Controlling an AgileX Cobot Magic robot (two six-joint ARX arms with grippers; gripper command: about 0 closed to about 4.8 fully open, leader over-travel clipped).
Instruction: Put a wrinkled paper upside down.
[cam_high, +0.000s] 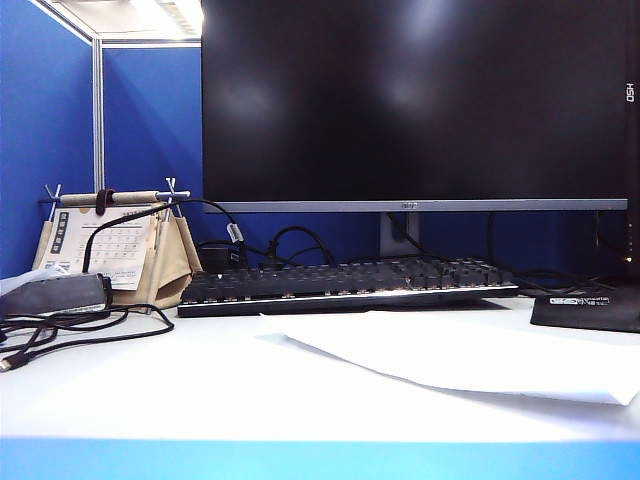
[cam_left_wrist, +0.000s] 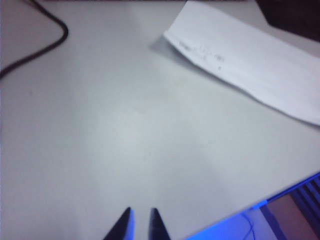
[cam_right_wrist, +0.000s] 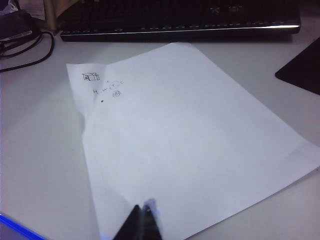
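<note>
The wrinkled paper lies flat on the white desk, at roughly 4 o'clock from the centre of the exterior view, just in front of the black keyboard and beneath the dark monitor. Small pen marks are visible near one corner of the sheet in the right wrist view, so the marked face is up. A crease runs along the edge next to those marks, where the paper is slightly raised; elsewhere it lies close to the surface. The right gripper hangs above the near edge of the sheet with its fingers together and nothing between them. The left gripper hangs over bare desk, well apart from the paper, its fingertips nearly together with only a narrow gap and nothing held. Neither gripper appears in the exterior view. Judged from this layout, the task is at its start: the sheet is untouched and the approach step is in hand. The next move calls for spreading one set of fingers, lowering onto a raised edge or corner, pinching the thin sheet without pressing it flat, then lifting and rolling it over. A black cable lies at 8 o'clock, clear of the work area.
</note>
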